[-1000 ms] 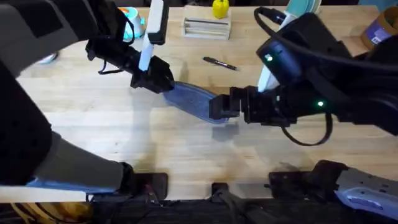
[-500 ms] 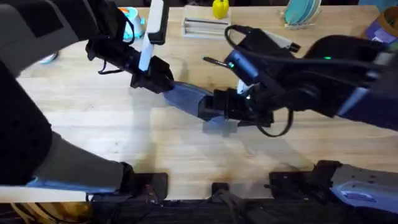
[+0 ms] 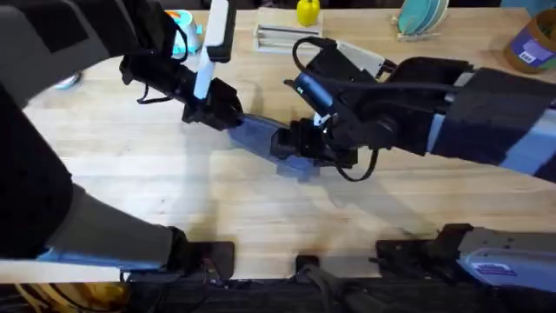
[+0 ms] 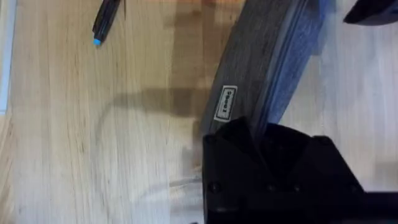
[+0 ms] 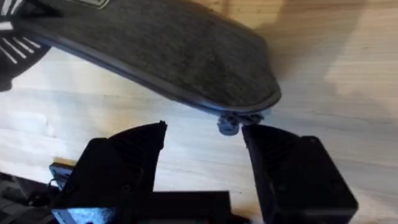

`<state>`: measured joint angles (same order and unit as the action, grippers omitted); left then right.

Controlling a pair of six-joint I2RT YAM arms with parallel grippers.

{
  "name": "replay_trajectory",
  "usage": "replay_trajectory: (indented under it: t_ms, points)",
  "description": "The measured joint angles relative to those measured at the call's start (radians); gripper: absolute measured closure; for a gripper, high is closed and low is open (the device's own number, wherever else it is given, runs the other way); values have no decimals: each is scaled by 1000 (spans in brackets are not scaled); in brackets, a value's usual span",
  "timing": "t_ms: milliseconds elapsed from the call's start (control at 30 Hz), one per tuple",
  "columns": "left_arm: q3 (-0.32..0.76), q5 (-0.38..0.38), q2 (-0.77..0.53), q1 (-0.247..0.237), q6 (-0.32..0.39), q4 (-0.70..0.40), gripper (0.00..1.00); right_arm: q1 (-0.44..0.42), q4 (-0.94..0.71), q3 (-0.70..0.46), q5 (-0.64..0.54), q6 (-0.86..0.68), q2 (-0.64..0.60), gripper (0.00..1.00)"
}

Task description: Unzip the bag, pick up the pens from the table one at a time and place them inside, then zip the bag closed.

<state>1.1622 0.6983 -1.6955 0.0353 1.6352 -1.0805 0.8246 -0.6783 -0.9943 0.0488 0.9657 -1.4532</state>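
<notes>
- i see the bag (image 3: 261,137) held above the tabletop (image 3: 130,183), left gripper (image 3: 228,117) clamped on its far end.
- right gripper (image 5: 205,134) jaws wide beside the zip pull (image 5: 228,124).
- a pen (image 4: 106,18) lies apart; the right arm blocks the overhead view.

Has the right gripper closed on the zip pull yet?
No. In the right wrist view the right gripper is open, with the silver zip pull of the bag between its fingers, ungripped.

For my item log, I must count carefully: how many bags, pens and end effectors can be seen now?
bag: 1
pen: 1
end effectors: 2 (left end effector, right end effector)
Total: 4
</notes>
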Motion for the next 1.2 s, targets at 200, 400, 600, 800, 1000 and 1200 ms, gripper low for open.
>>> replay_trajectory:
  t_ms: [200, 400, 600, 800, 1000, 1200]
  points:
    - [0, 0, 0, 0, 0, 7, 959, 3, 0, 0, -53, 4, 0, 311]
    - [0, 0, 0, 0, 0, 8, 959, 4, -9, 5, -98, 7, 0, 634]
    - [0, -4, 0, 0, 0, 11, 959, 4, -14, 8, -115, 7, 0, 959]
    - [0, -5, 0, 0, 0, 12, 959, 4, -30, 8, -104, 7, 28, 973]
    - [0, -8, 0, 1, 0, 10, 959, 1, -58, -55, -95, -9, 145, 972]
    - [1, -6, 0, 6, -1, 6, 959, -34, -70, -82, -92, -20, 208, 972]
